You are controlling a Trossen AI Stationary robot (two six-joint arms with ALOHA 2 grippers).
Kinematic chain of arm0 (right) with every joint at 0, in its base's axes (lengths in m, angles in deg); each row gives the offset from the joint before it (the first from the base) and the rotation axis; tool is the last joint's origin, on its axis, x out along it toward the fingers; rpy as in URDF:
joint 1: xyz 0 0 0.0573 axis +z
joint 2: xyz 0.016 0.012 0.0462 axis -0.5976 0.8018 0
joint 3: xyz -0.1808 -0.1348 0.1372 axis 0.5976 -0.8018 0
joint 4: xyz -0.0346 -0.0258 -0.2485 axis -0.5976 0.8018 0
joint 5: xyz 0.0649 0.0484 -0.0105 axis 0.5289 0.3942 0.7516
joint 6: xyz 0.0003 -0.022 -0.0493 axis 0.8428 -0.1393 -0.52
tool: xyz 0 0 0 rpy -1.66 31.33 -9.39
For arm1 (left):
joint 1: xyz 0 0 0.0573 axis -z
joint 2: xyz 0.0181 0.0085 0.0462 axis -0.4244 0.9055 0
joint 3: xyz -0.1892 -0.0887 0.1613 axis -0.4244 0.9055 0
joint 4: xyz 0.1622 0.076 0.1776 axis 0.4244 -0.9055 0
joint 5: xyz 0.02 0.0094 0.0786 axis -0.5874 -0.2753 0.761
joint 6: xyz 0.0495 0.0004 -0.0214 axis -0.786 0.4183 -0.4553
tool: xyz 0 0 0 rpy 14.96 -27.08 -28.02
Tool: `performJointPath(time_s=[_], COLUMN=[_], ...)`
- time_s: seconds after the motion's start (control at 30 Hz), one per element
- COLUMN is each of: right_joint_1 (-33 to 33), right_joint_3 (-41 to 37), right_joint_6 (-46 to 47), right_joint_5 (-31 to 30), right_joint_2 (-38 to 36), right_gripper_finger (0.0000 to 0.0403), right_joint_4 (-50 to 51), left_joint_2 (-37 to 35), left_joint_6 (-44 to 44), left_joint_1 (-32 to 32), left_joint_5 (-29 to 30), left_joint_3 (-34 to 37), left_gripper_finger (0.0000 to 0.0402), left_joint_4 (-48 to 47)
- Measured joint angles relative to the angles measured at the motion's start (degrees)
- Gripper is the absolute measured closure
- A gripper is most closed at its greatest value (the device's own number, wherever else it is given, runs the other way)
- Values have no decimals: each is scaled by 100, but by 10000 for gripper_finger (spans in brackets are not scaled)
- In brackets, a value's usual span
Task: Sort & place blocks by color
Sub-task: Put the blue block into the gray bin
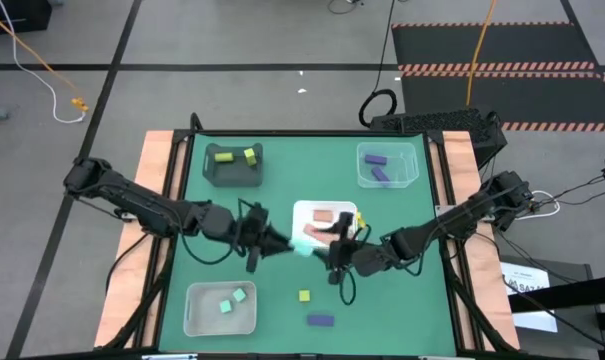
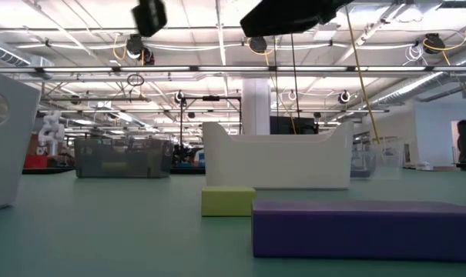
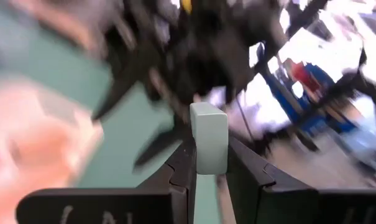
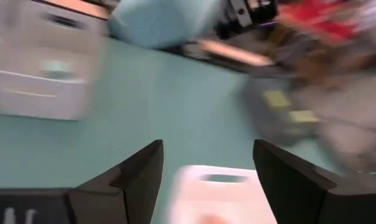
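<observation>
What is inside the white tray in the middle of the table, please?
In the white tray a salmon-pink block lies in plain sight. The right gripper, open, hangs over the tray's near part, so anything under it is hidden.

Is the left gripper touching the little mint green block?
Touching. The left wrist view shows the left gripper shut on the mint green block, one finger pressed against each side.

Large industrial lab hall, exposed ceiling trusses [image 2: 217, 54], hanging strip lights, hazard-striped floor mat [image 1: 492, 45], trailing cables
</observation>
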Motion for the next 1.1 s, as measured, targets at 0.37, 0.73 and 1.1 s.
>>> performJointPath(time_s=[0.37, 0.73, 1.1], right_joint_1=[-87, 323, 985], right_joint_3=[0, 0, 0], right_joint_6=[1880, 3392, 3641], right_joint_5=[2832, 3486, 2368], right_joint_2=[0, 0, 333], right_gripper_finger=[161, 161, 161], right_joint_4=[711, 1027, 879], left_joint_2=[0, 2, 2], left_joint_6=[3764, 6850, 7104], left_joint_1=[1583, 3321, 3524], left_joint_5=[-645, -613, -565], left_joint_3=[0, -2, -2], left_gripper_finger=[341, 341, 248], left_joint_4=[-2808, -4704, -4796])
